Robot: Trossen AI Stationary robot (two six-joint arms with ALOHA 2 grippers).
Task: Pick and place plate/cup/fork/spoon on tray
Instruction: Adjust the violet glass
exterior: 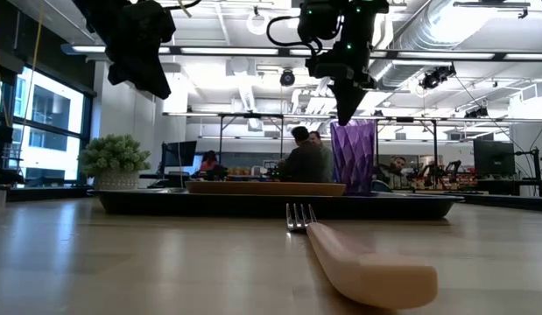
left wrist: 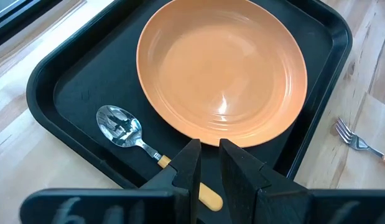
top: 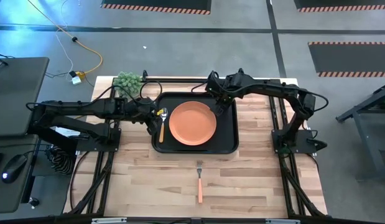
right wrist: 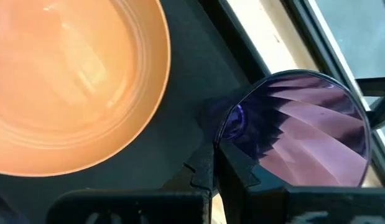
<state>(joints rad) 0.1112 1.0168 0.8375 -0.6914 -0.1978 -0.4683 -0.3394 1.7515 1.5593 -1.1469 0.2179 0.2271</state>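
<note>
The fork [top: 199, 181] lies alone on the worktop [top: 136, 180], nearest the front edge and apart from the tray [top: 226, 144]. Beyond it, the plate [top: 192, 122] sits at the tray's centre, with the spoon [top: 162, 122] just beside it on the tray's left side. The left gripper [top: 156, 116] hovers over the spoon, fingers nearly together, holding nothing. At the tray's far right corner, the right gripper [top: 218, 103] is above the cup [exterior: 353, 156], fingers close together at its rim.
</note>
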